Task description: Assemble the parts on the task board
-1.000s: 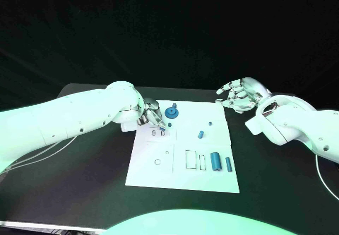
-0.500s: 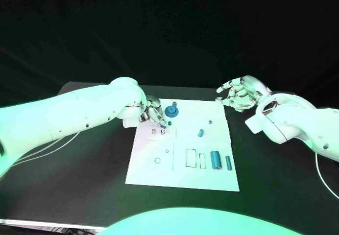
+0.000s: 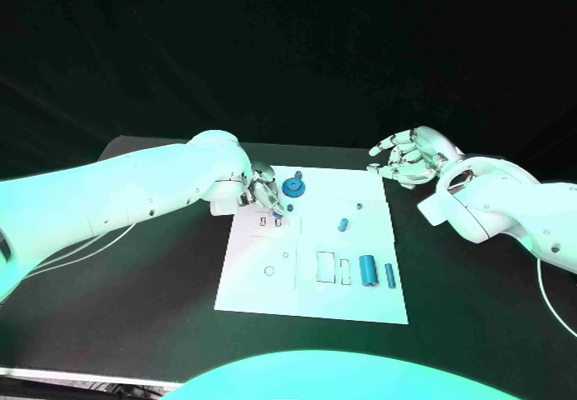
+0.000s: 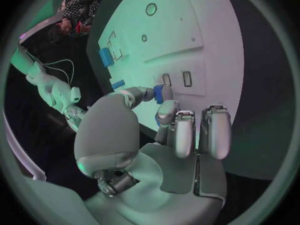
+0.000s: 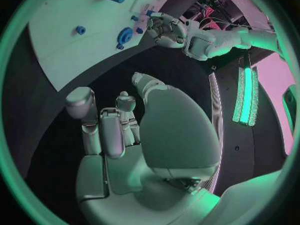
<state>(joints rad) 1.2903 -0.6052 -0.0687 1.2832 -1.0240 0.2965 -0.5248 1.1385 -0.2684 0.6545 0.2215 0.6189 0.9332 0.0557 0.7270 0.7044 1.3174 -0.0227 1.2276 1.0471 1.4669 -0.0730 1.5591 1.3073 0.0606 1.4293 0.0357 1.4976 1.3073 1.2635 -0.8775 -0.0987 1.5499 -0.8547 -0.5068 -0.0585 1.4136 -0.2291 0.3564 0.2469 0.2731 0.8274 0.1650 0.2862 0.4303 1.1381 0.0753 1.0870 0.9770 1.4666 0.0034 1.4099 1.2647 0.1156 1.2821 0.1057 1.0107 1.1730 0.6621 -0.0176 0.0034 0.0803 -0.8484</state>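
Since before, our left hand [image 3: 264, 193] has stayed in place over the task board [image 3: 315, 292], pinching a small blue part [image 4: 159, 93]; right hand [image 3: 408, 160] hovers released off its far corner.

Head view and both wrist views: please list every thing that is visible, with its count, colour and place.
Table: one, black, under everything.
Task board: one, white, middle of the table.
Gear-like part: one, blue, far end of the board.
Cylinder parts: two, blue, side by side on the board's near right area.
Small parts: one blue piece mid-board; a tinier one beyond it.
Small blue part: one, pinched at the left hand's fingertips, over the board.
Left hand: silver, at the board's far left.
Right hand: silver, empty, fingers apart, beyond the board's far right corner.
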